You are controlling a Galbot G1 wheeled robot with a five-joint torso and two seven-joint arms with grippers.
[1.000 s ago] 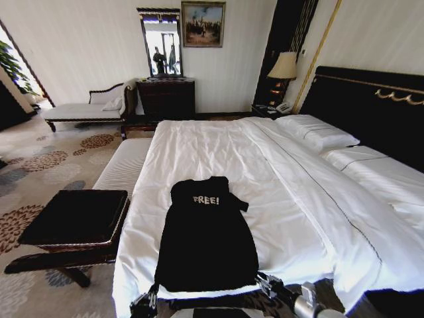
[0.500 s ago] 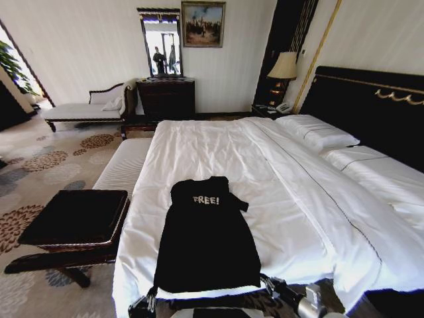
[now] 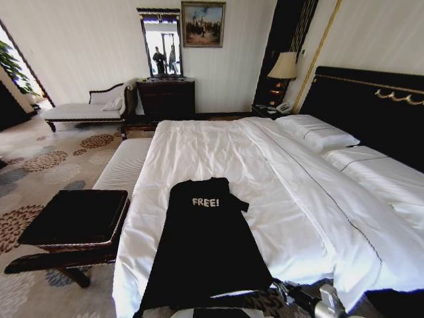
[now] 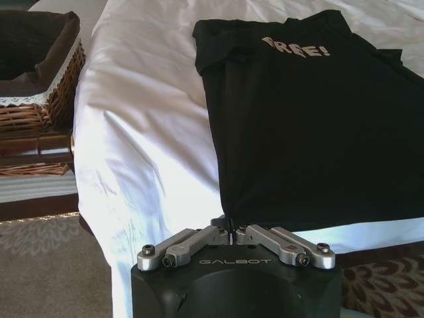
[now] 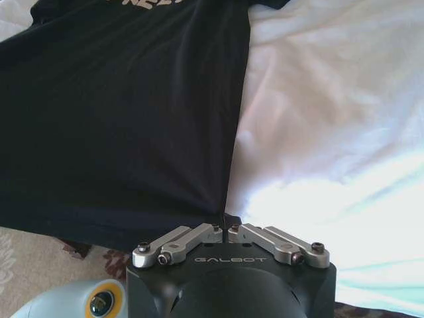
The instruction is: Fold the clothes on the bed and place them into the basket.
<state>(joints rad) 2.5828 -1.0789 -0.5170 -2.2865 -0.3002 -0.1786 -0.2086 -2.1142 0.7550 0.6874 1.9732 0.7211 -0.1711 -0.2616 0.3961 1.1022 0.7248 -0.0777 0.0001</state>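
The left gripper [image 4: 230, 233] is pinched shut on the near left corner of the shirt's [image 4: 305, 126] hem, its jaws meeting on the black cloth just off the near edge of the bed [image 4: 146, 165]. The right gripper [image 5: 225, 228] is closed the same way on the near right corner of the hem. Between them the hem is drawn taut and hangs slightly over the mattress edge.

The shirt [image 3: 205, 245] lies flat on the near part of the bed [image 3: 218, 152], left of its middle, collar toward the far end and the white "FREE!" lettering facing up. The short sleeves lie out at the sides, and the body reads as a long, narrowish black panel with few wrinkles. It seems the sideways folds are still to come, and the lengthwise fold, bringing hem to collar, is not yet made.

The basket [image 4: 40, 79] stands on a dark stand just left of the bed, near the shirt, its black lining bare. So the folding and the placing are all left to do.
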